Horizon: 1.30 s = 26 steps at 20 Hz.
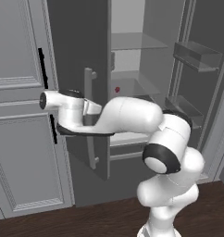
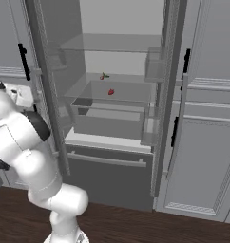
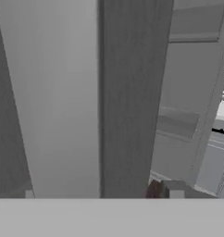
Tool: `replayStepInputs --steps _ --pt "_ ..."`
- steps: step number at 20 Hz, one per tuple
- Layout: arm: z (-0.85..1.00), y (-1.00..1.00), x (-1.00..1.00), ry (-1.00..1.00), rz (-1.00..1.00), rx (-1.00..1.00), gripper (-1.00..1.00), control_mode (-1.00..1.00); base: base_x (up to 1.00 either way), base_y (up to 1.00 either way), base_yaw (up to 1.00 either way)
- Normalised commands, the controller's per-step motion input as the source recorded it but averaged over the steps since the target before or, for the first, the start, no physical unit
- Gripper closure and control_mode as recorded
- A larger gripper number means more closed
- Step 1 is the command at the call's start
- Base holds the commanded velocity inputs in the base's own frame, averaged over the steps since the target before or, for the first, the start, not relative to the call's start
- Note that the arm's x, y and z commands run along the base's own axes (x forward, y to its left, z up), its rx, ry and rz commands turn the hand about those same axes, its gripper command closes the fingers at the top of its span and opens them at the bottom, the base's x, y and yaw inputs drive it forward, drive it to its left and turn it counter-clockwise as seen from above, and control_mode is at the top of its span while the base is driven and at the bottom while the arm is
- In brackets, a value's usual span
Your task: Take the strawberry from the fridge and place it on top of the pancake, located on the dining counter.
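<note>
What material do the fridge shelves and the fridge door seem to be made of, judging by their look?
The fridge shelves look like clear glass or clear plastic: the pale back wall shows through them, and the strawberry lying on one is seen through the pane. The fridge door looks like dark grey brushed metal with a matte finish, judging by faint vertical streaks; painted plastic is also possible in this rendered picture.

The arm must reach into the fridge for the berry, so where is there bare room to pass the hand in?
The fridge stands open. Its top glass shelf is bare. On the middle shelf, the strawberry sits near the front, a small green-topped item behind it; both sides are free. Door bins crowd the right edge.
</note>
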Motion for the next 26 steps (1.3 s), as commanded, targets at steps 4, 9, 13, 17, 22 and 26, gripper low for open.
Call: replayStepInputs --steps 4,9,13,17,22,26 --pt "-0.08 0.32 -0.18 -0.05 -0.08 0.0 -1.0 -1.0 0.0 0.0 0.0" --pt "-0.03 0.14 -0.07 -0.03 0.07 0.0 -1.0 -1.0 0.0 0.0 0.0" --pt "0.0 0.06 0.0 0.0 0.13 0.0 -1.0 -1.0 0.0 0.0 0.0" --pt "0.0 -0.19 -0.58 -0.04 0.04 0.03 -1.0 -1.0 0.0 0.0 0.0" --pt "0.01 -0.73 -1.0 -0.19 0.07 0.25 -1.0 -1.0 0.0 0.0 0.0" --pt "0.18 -1.0 -1.0 -0.26 0.14 0.48 -1.0 -1.0 0.0 0.0 0.0"
